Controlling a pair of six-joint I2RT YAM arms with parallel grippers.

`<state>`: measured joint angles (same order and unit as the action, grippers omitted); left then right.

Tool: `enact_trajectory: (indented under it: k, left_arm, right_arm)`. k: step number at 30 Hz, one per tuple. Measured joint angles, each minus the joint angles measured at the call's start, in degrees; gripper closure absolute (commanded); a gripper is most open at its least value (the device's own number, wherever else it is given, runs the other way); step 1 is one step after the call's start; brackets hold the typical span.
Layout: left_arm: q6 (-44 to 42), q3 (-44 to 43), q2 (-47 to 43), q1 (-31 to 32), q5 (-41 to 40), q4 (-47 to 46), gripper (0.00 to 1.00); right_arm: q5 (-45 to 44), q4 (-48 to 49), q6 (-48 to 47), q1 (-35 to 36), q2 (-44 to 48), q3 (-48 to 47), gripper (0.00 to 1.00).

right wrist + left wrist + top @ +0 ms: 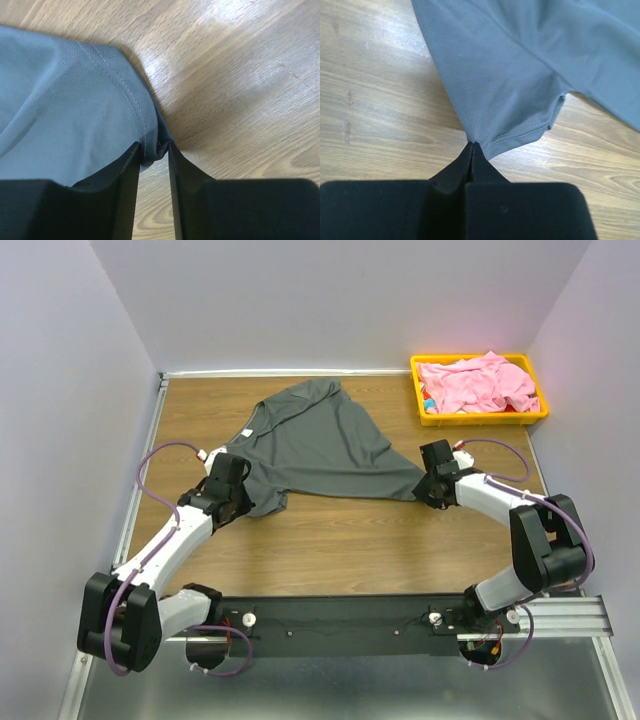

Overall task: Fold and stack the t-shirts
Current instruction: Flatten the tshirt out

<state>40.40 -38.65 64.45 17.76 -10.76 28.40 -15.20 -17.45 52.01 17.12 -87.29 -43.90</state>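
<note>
Left wrist: left gripper (472, 147) pinches grey t-shirt (520, 65) at sleeve hem | right gripper (154, 150) straddles its corner, clamp unclear to me | limp, light (hems hold best)

The black left gripper (472, 146) is closed tight on a stitched hem corner of the plain dark charcoal grey cloth t-shirt (510, 75). From the gripper, the shirt fans away across the pale wood-grain tabletop (380, 100), which shows on both sides of it.

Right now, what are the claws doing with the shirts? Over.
Left claw shut on grey t-shirt, at sleeve. Right claw astride its hem corner, grip unclear. Pink t-shirt heaped in yellow tray. Nothing blocking.
</note>
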Motion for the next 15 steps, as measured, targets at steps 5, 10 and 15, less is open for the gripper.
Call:
enact_trajectory:
  k: [5,10,15]
  left_arm:
    - [-0.6,0.0,-0.7,0.0,0.9,-0.6,1.0]
    - [-1.6,0.0,-1.5,-0.1,1.5,-1.2,1.0]
    - [-2.6,0.0,-2.7,-1.3,2.3,-1.4,1.0]
  right_arm:
    - [-1.0,-0.9,1.0,0.0,-0.7,-0.6,0.81]
    - [-2.1,-2.0,1.6,0.0,-0.8,-0.7,0.94]
    - [-3.3,-4.4,1.5,0.0,0.0,-0.7,0.99]
